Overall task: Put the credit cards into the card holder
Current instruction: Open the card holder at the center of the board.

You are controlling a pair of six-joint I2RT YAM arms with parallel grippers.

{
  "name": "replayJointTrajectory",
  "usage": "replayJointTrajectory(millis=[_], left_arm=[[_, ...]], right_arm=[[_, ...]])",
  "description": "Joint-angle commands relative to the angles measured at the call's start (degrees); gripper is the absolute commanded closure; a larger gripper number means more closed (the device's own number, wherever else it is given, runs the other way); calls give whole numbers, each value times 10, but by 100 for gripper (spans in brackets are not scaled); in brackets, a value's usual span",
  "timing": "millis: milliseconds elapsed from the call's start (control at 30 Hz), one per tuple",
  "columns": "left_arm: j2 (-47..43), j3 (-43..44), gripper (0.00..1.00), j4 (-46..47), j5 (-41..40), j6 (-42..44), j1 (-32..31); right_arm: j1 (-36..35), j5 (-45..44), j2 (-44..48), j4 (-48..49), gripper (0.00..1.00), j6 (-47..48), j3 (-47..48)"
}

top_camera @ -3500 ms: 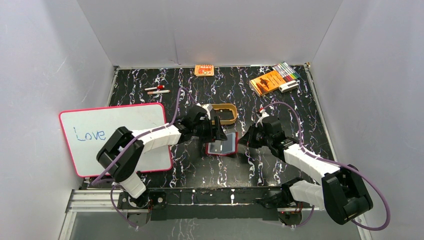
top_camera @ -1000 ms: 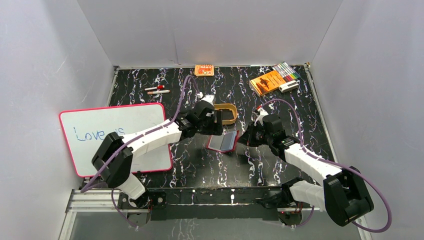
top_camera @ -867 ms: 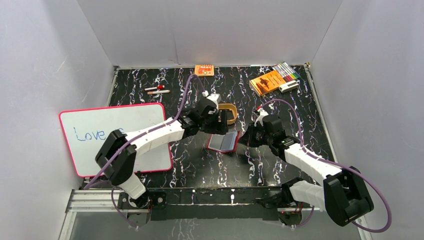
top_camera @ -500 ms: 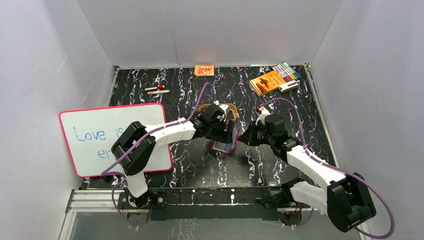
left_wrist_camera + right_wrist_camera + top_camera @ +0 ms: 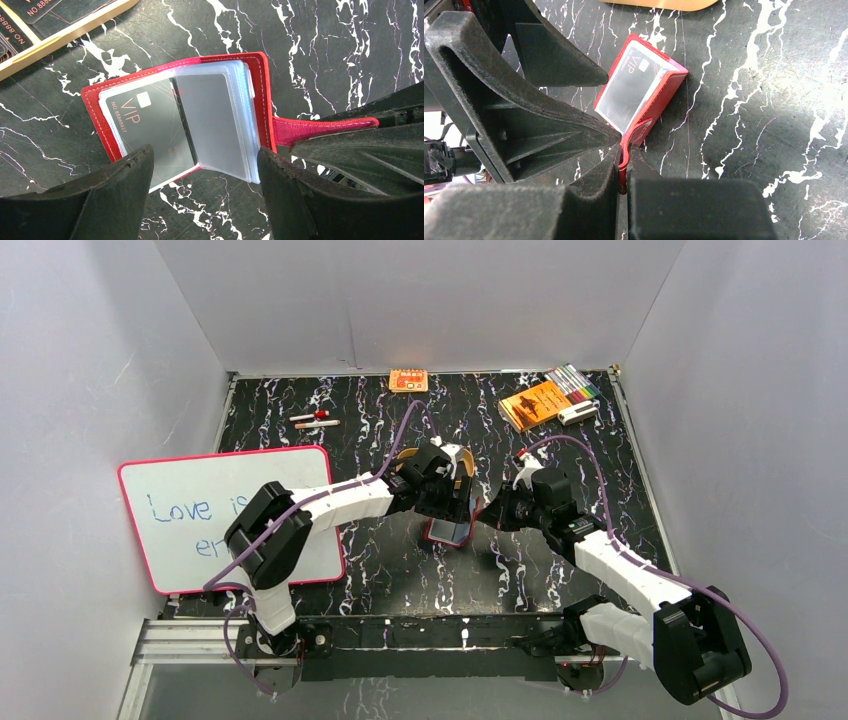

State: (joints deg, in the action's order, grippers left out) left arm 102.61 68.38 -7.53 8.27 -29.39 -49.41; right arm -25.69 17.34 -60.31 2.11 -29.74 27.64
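- Lying at the left, a pink-framed whiteboard (image 5: 180,480) rests on the black marbled table (image 5: 400,580).
- The left gripper (image 5: 202,152) hovers just above the card holder (image 5: 262,100), jaws spread wide, gripping nothing.
- The card holder lies open mid-table, a dark VIP card (image 5: 150,125) in its left sleeve.
- Other credit cards (image 5: 30,7) sit in the tan tray (image 5: 75,31) just behind.
- The right gripper (image 5: 624,165) pinches the holder's red snap tab (image 5: 325,127), jaws narrow.

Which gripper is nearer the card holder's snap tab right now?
Right. The right gripper pinches the snap tab; the left gripper hovers open above the card holder.
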Motion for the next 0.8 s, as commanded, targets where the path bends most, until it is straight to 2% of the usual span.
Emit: replayJointTrajectory(millis=[0,200,767], left_arm=[[-11,12,27,1,14,5,-2],[3,12,29,-4,8,4,-2],[26,23,55,-17,-4,5,-2]], right_arm=[[5,14,5,38,100,7,13],[8,14,6,35,100,8,12],[18,11,18,25,100,12,1]])
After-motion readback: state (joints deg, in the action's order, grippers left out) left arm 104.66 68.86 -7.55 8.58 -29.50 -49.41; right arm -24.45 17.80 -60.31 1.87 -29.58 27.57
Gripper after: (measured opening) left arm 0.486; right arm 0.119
